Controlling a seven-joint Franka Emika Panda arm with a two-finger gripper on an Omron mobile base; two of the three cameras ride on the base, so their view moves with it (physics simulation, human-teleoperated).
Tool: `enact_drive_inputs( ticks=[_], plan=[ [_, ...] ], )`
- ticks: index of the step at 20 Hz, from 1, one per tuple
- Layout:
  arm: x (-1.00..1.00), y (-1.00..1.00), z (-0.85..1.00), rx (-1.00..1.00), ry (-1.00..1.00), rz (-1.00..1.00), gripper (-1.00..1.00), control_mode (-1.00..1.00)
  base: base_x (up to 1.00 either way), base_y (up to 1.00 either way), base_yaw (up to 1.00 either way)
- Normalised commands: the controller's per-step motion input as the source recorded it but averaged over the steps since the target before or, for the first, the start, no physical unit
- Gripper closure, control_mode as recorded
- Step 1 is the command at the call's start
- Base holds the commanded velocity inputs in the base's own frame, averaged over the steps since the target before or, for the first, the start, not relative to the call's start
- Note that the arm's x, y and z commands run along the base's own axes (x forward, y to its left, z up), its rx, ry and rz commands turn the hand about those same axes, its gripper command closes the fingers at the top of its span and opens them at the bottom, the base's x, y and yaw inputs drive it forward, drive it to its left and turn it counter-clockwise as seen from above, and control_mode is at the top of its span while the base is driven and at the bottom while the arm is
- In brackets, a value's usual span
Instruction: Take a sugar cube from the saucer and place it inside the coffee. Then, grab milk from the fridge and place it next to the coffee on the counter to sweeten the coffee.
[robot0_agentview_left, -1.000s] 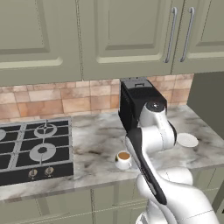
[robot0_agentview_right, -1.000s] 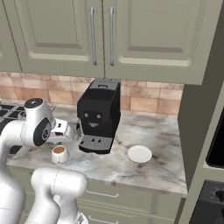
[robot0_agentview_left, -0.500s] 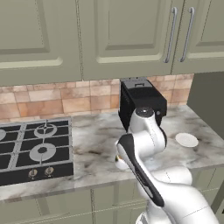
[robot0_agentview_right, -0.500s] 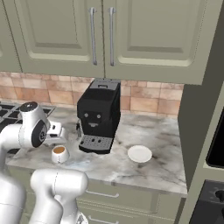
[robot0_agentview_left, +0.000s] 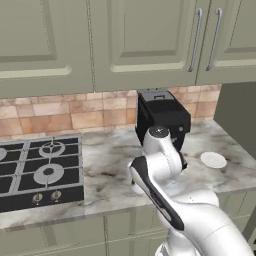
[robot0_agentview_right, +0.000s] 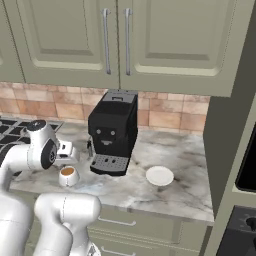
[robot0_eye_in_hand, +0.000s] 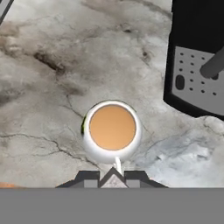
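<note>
- The pincer (robot0_eye_in_hand: 113, 177) hangs right above the coffee (robot0_eye_in_hand: 112, 130); just the dark tips show at the bottom of the hand view, too cropped to tell whether they are spread or pressed together.
- The coffee (robot0_agentview_right: 68, 175) stands on the marble surface (robot0_agentview_right: 170, 197) near its front edge, brown liquid visible, handle pointing toward the pincer.
- Bare marble lies open to the cup's left, toward the gas hob (robot0_agentview_left: 35, 172).
- The black coffee machine (robot0_agentview_right: 113, 132) sits just beside the cup, its drip tray (robot0_eye_in_hand: 197, 83) close on the right side of the hand view.
- The saucer (robot0_agentview_right: 159, 175) rests beyond the machine, well apart from the cup; any sugar on it is too small to make out.
- In the left base view the arm (robot0_agentview_left: 160, 165) hides the cup.
- A dark appliance (robot0_agentview_right: 247, 165) is cut off at the right edge.
</note>
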Motion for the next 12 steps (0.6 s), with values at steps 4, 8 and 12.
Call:
enact_drive_inputs(
  ticks=[4,8,12],
  plan=[
    [0.21,0.03,-0.24,0.0,0.0,0.0,1.0,-1.0,0.0,0.0,0.0],
    [0.2,0.05,-0.23,0.0,0.0,0.0,1.0,-1.0,0.0,0.0,0.0],
    [0.22,0.08,-0.19,0.0,0.0,0.0,1.0,-1.0,0.0,0.0,0.0]
  ],
)
